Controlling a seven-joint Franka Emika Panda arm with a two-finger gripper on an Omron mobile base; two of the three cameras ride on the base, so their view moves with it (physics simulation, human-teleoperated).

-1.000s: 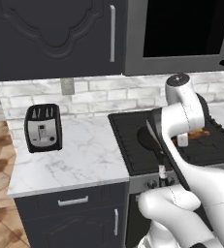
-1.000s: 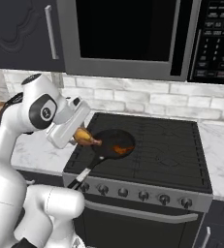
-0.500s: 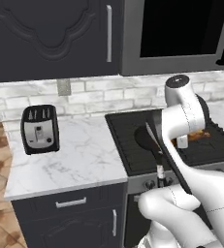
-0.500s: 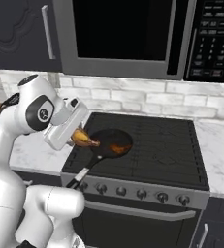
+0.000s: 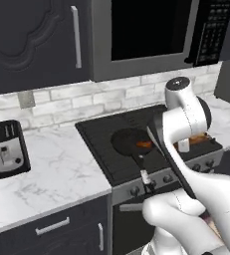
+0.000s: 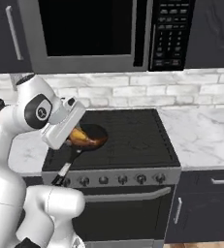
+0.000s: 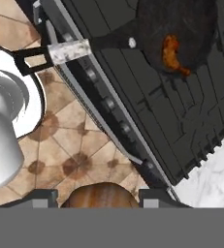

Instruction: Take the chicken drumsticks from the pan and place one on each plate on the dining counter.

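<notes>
The claw grips one drumstick: in the hand view the brown lump sits between the two finger tips at the bottom edge, and in the right base view the same golden piece hangs at the end of the hand, above the near left part of the stove. The second drumstick lies in the pan, its long axis running roughly parallel to the stove's front edge. The pan stands on the left burner, its handle reaching out past the knobs toward the robot. No plate or dining desk is in sight, so the carried piece has nowhere to go yet. The marble desk to the right of the stove is a worktop. My guess is the base must drive or turn away from the stove first.
</notes>
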